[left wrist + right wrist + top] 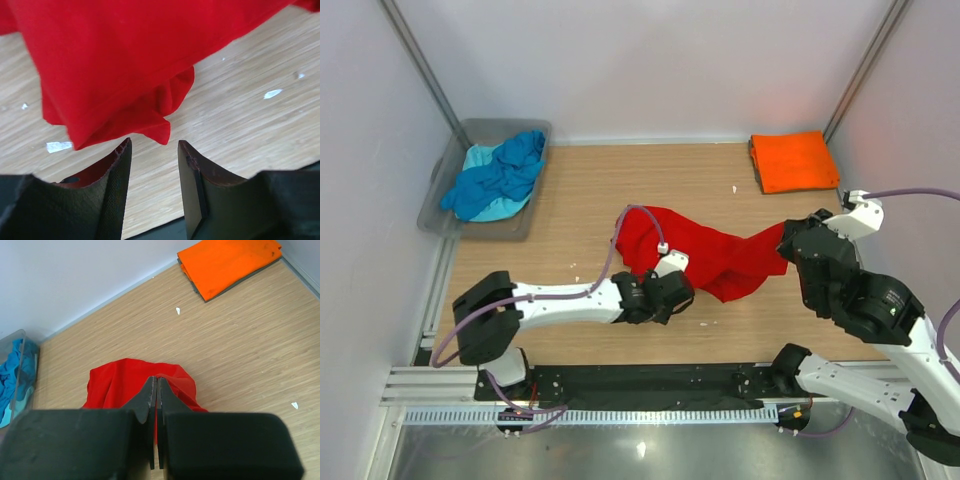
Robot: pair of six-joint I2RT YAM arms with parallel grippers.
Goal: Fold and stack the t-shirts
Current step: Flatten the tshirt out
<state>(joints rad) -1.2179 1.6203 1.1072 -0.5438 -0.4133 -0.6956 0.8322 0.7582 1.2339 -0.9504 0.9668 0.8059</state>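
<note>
Wood table (580, 200) | left fingers (117, 180) parted, empty | right fingers (145, 405) clenched on red t-shirt (720, 255), its pinched edge hidden

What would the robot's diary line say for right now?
left gripper: open, at red t-shirt edge | right gripper: shut on red t-shirt | orange t-shirt: folded, far right corner

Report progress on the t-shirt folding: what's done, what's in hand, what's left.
Done: the orange t-shirt lies folded at the far right. In hand: the red t-shirt is crumpled mid-table, with the right pincer shut on its right end and the left pincer open just short of its hem. Left: fold and stack the red one, then the blue t-shirt and turquoise t-shirt bunched in the grey tub.
</note>
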